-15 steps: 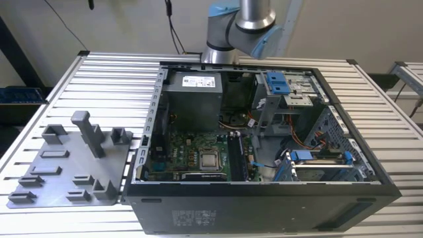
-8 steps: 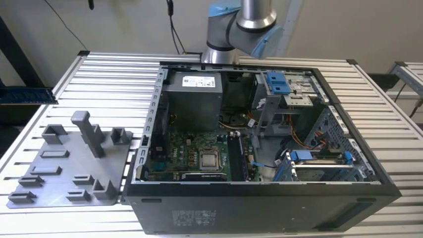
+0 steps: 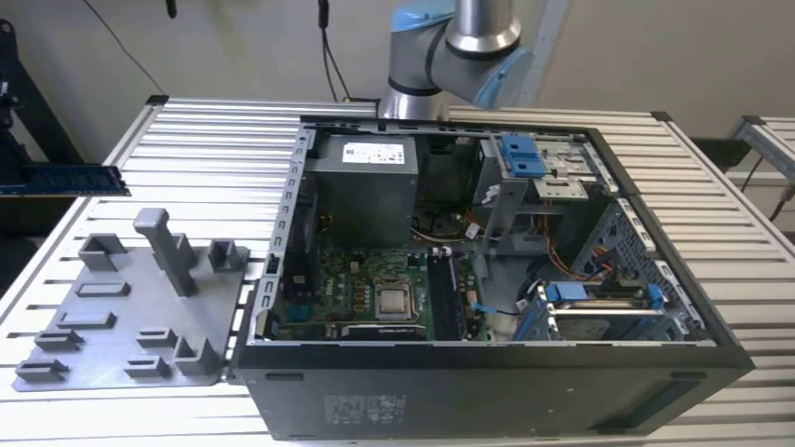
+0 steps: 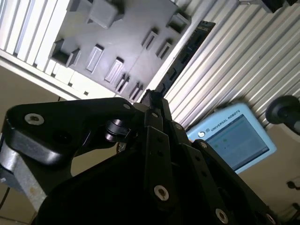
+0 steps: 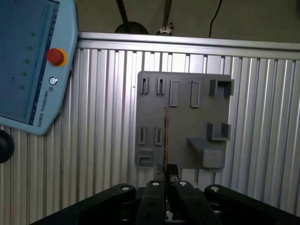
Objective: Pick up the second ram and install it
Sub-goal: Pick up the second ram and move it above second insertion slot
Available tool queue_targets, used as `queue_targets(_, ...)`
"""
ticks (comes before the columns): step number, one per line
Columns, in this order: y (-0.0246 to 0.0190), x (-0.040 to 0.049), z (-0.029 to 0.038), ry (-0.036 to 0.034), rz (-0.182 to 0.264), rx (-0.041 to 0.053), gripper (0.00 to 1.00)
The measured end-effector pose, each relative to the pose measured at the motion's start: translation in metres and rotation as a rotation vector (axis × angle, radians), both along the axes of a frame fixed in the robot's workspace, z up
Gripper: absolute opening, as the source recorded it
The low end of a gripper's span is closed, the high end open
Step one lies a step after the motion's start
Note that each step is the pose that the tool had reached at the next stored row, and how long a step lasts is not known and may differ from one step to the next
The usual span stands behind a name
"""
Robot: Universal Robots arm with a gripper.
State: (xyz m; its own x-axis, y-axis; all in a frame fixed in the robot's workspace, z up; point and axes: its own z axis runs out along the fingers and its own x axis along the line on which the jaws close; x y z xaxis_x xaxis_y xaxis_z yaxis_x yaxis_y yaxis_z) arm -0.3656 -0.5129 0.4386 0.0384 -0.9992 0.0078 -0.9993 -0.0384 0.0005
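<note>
The second ram (image 3: 69, 179) is a thin dark blue stick that hangs level in the air at the exterior view's left edge, above the table and beyond the grey holder plate (image 3: 137, 307). In the first wrist view I see the ram (image 5: 165, 136) edge-on, sticking out from my gripper (image 5: 166, 180) over the holder plate (image 5: 187, 117). In the second wrist view the ram (image 4: 185, 54) runs out from my gripper (image 4: 152, 101), whose black fingers are shut around its middle. The open computer case (image 3: 646, 307) lies to the exterior view's right of the plate, motherboard (image 3: 372, 293) facing up.
The slatted aluminium table (image 3: 211, 130) carries the case and the plate. A blue teach pendant (image 5: 28, 61) lies on the table to the left of the holder plate in the first wrist view; the second wrist view also takes in the pendant (image 4: 234, 136). The arm's base (image 3: 423, 56) stands behind the case. Blue drive brackets (image 3: 522, 158) sit inside the case.
</note>
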Motion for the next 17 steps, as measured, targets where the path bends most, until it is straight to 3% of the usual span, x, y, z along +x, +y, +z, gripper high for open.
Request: queue_targets(17, 0.0, 0.0418, 0.0, 0.0066, 0.0, 0.0, 0.14)
